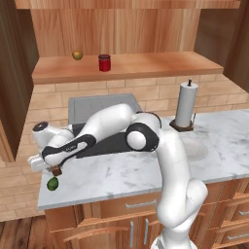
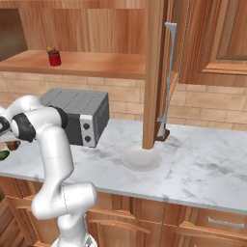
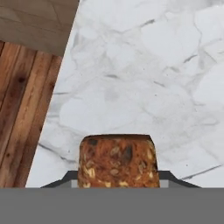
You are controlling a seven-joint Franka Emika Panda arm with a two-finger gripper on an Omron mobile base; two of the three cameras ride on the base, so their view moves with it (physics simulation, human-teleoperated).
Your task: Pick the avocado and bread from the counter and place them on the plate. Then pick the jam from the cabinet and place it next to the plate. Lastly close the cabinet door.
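Bread (image 3: 117, 161): seated between fingertips, gripper (image 1: 55, 169) closed on it at far left counter (image 1: 146, 170) end, near edge; we judged grip taken for carry to plate (image 2: 141, 158). We logged gripper reaching low over marble, bread filling space between its tips in hand view. Avocado (image 1: 52, 183): on counter just below gripper, apart from it, not yet picked. Plate: well right of gripper, bare. Jam (image 1: 104, 62): on cabinet (image 1: 126, 29) shelf, beside yellowish fruit (image 1: 77, 55); door open.

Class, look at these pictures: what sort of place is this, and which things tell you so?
A simulated kitchen, most likely: a marble counter over wooden drawers, a toaster oven, a paper towel holder, and an open wall cabinet.
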